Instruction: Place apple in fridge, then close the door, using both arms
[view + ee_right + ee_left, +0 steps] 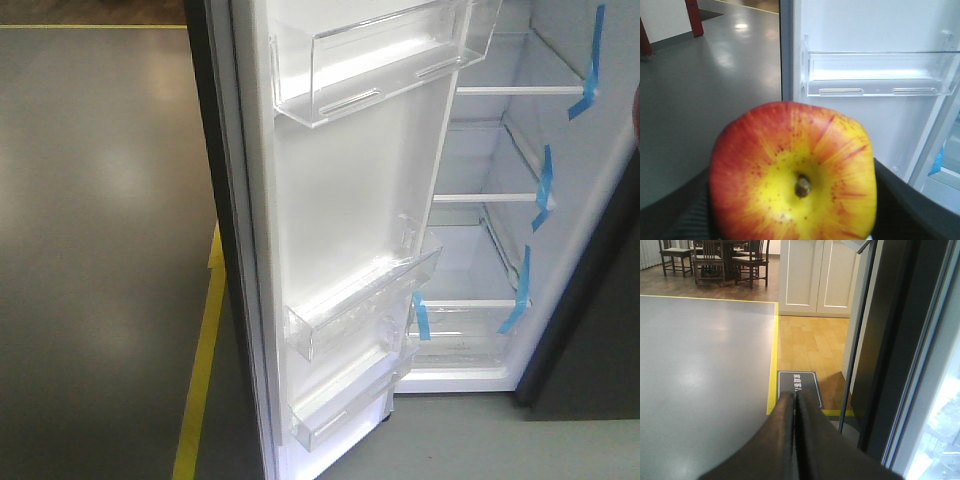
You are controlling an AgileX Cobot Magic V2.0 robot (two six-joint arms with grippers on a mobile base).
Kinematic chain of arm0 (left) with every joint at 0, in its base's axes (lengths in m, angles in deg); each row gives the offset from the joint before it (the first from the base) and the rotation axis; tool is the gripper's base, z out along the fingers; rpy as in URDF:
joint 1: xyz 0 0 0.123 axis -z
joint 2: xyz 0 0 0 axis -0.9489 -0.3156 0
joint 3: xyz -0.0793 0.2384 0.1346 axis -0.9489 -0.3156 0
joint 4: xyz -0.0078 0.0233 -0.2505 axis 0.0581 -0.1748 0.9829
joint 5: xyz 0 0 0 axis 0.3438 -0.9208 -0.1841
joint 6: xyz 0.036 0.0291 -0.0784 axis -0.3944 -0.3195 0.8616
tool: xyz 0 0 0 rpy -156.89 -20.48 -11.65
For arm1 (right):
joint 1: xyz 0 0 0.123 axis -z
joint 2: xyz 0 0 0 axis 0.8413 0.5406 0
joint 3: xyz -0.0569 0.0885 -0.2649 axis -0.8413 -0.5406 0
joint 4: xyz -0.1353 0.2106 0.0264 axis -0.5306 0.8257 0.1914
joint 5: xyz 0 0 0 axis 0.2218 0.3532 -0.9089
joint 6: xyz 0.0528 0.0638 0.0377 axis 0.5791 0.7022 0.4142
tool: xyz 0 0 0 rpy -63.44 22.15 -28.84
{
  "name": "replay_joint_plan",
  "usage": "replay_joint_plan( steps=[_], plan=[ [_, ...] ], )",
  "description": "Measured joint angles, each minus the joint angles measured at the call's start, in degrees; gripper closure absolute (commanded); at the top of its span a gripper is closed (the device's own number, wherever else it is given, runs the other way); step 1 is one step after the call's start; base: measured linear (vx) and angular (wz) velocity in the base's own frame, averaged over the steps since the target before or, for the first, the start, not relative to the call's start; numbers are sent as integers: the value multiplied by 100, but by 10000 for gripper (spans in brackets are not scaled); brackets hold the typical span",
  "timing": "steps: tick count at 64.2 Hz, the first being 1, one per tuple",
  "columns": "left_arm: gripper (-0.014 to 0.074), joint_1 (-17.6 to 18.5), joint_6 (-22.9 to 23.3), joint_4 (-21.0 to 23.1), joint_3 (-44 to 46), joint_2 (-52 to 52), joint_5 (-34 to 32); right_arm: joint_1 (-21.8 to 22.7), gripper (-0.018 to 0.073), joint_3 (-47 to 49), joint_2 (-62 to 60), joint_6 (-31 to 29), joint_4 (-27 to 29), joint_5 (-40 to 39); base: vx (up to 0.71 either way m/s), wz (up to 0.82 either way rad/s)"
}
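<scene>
Apple clamped between dark fingers of right gripper, stem dimple toward camera, near the inner side of the open door, not inside the fridge | left gripper: fingers pressed together, holding nothing, beside the door's dark outer side | right of door: white shelves, blue tape
</scene>
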Motion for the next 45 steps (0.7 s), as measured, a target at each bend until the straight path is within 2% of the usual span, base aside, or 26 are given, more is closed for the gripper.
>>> replay_joint_plan(
  steps=[45],
  plan=[
    [603, 0, 0, 0, 0, 0, 0, 0, 564, 0, 0, 0, 0, 0, 12, -3]
  ],
)
